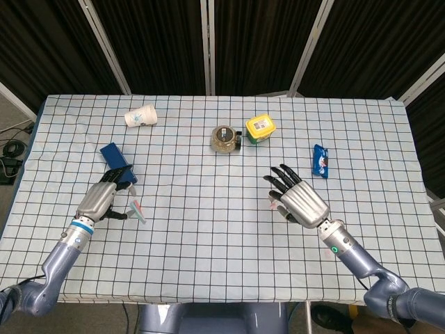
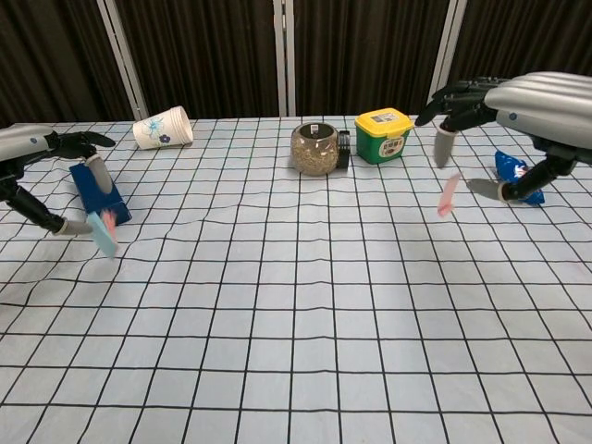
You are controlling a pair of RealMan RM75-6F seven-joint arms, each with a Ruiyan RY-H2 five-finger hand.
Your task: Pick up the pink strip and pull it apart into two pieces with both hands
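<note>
The pink strip is in two pieces. One piece hangs blurred in the air against my left hand's thumb, and it shows in the head view as a short strip beside my left hand. The other pink piece is blurred in mid-air below the spread fingers of my right hand. Only the first piece visibly touches a finger. Both hands are low over the table, far apart, with fingers spread. In the head view my right hand hides its piece almost wholly.
A blue box lies right by my left hand's fingertips. A tipped paper cup lies at the back left. A glass jar and a yellow tub stand mid-back. A blue packet lies beyond my right hand.
</note>
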